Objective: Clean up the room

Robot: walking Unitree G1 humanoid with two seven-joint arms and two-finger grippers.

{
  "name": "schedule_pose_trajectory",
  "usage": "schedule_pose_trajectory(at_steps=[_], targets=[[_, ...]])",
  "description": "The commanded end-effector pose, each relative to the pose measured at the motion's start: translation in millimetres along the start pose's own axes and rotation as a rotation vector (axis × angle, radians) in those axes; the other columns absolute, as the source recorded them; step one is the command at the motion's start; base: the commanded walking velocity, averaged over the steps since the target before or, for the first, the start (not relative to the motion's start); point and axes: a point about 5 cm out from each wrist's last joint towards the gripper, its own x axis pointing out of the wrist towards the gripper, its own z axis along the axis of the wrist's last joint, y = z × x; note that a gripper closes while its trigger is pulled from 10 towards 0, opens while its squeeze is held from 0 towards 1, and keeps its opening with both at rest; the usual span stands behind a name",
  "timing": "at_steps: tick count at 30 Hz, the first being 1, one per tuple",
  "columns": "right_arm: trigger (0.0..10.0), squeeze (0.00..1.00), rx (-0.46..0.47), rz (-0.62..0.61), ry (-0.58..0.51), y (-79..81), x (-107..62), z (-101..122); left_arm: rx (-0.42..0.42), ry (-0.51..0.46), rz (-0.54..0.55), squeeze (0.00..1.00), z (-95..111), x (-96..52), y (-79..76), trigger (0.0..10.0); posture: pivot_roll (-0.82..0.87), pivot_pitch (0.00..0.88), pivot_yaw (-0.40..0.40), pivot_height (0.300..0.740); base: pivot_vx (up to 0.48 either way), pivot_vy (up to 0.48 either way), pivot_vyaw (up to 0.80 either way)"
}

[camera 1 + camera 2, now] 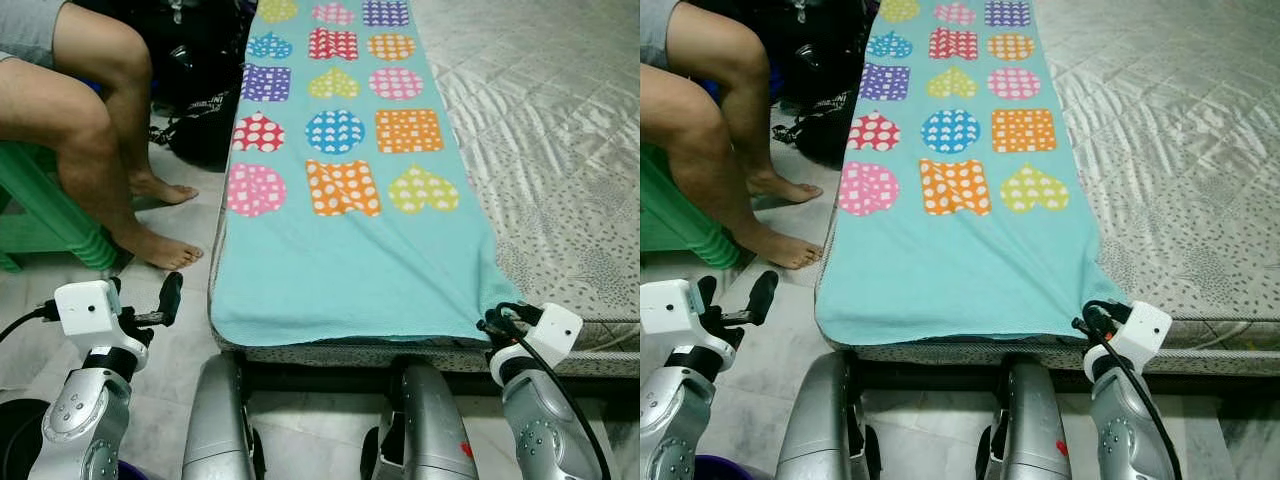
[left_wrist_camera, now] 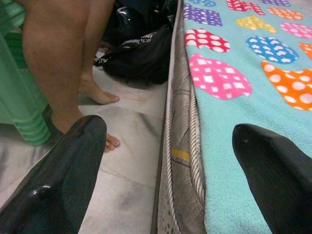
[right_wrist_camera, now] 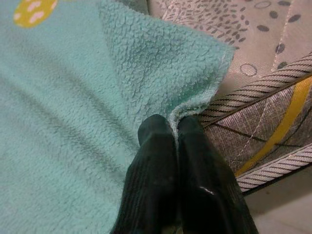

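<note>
The right gripper [image 3: 174,127] pinches the blanket [image 1: 350,270] corner at the mattress [image 1: 560,150] edge; the left gripper [image 2: 165,161] hangs spread beside it.

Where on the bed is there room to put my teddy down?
The grey mattress to the right of the teal blanket is bare. The blanket's plain near end, between the right end effector and left end effector, is free. The floor by the person's feet and black bags is crowded.
</note>
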Motion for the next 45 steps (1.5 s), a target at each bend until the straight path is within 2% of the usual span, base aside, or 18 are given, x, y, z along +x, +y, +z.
schedule_pose_trajectory(at_steps=[1,10,13,17,19,21,26,28,29,31,36,38,40,41,42,43,44,45], targets=[[10.0,1.00,0.003,-0.025,0.030,-5.1,-4.1,-5.2,0.002,0.014,0.004,0.00,-3.6,-1.2,2.7,10.0,0.10,0.162,0.011,0.536,0.000,0.000,0.00],[10.0,1.00,-0.044,-0.029,0.063,-6.2,-3.8,-7.9,0.002,0.018,-0.001,0.00,-5.2,-1.0,2.1,10.0,0.10,0.153,0.005,0.536,0.000,0.000,0.00],[10.0,1.00,-0.098,-0.038,0.047,-8.0,-0.9,-4.6,0.001,0.017,0.000,0.00,-5.3,-0.7,2.0,10.0,0.10,0.153,0.001,0.536,0.000,0.000,0.00],[10.0,1.00,-0.225,-0.080,-0.014,-10.8,2.4,9.5,0.002,0.013,0.008,0.00,-5.1,-1.0,2.9,10.0,0.10,0.151,-0.003,0.536,0.000,0.000,0.00],[10.0,1.00,-0.227,-0.076,-0.033,-9.4,3.6,13.5,0.002,0.013,0.009,0.00,-5.1,-1.2,3.0,10.0,0.10,0.151,-0.003,0.536,0.000,0.000,0.00],[10.0,1.00,-0.227,-0.042,-0.088,0.6,8.5,25.9,0.002,0.011,0.011,0.00,-5.1,-1.2,3.0,10.0,0.10,0.155,-0.002,0.536,0.000,0.000,0.00],[10.0,1.00,-0.215,0.016,-0.147,17.1,14.2,38.8,0.000,0.008,0.011,0.00,-5.0,-0.7,2.4,10.0,0.10,0.155,0.000,0.536,0.000,0.000,0.00],[10.0,1.00,-0.208,0.087,-0.167,31.1,20.1,43.4,-0.002,0.006,0.009,0.00,-4.6,0.0,1.8,10.0,0.10,0.155,0.004,0.536,0.000,0.000,0.00],[10.0,1.00,-0.180,0.145,-0.159,42.5,26.6,43.4,-0.004,0.006,0.006,0.00,-4.9,0.6,0.7,10.0,0.10,0.155,0.004,0.536,0.000,0.000,0.00],[10.0,1.00,-0.158,0.178,-0.151,49.0,30.0,42.8,-0.004,0.007,0.004,0.00,-5.3,0.9,0.0,10.0,0.10,0.155,0.004,0.536,0.000,0.000,0.00],[10.0,1.00,-0.174,0.265,-0.109,77.2,45.8,32.7,-0.008,0.004,-0.009,0.00,-3.6,0.9,-2.8,10.0,0.12,0.165,0.011,0.536,0.000,0.000,0.00],[10.0,1.00,-0.202,0.282,-0.072,87.1,50.6,25.3,-0.009,0.003,-0.008,0.00,-2.9,0.2,-2.6,10.0,0.13,0.169,0.010,0.536,0.000,0.000,0.00],[10.0,1.00,-0.276,0.266,-0.014,91.8,55.4,15.0,-0.009,0.002,-0.007,0.00,-2.3,-0.5,-3.1,10.0,0.13,0.174,0.008,0.536,0.000,0.000,0.00],[10.0,0.95,-0.309,0.231,0.021,92.2,58.7,9.1,-0.009,0.003,-0.006,0.00,-2.4,-1.4,-3.3,10.0,0.14,0.177,0.005,0.536,0.000,0.000,0.00],[10.0,0.95,-0.316,0.218,0.029,92.1,59.8,7.7,-0.009,0.003,-0.005,0.00,-2.5,-1.7,-3.4,10.0,0.14,0.177,0.005,0.536,0.000,0.000,0.00],[10.0,0.51,-0.320,0.204,0.039,91.9,60.9,6.8,-0.010,0.003,-0.004,0.00,-2.5,-2.1,-3.4,10.0,0.14,0.178,0.005,0.536,0.000,0.000,0.00],[10.0,0.39,-0.323,0.195,0.044,91.7,62.2,6.3,-0.010,0.004,-0.004,0.00,-2.6,-2.4,-3.5,10.0,0.14,0.180,0.004,0.536,0.000,0.000,0.00],[10.0,0.00,-0.324,0.190,0.047,91.5,63.0,6.0,-0.011,0.004,-0.004,0.00,-2.6,-2.6,-3.6,10.0,0.14,0.180,0.004,0.536,0.000,0.000,0.00]])
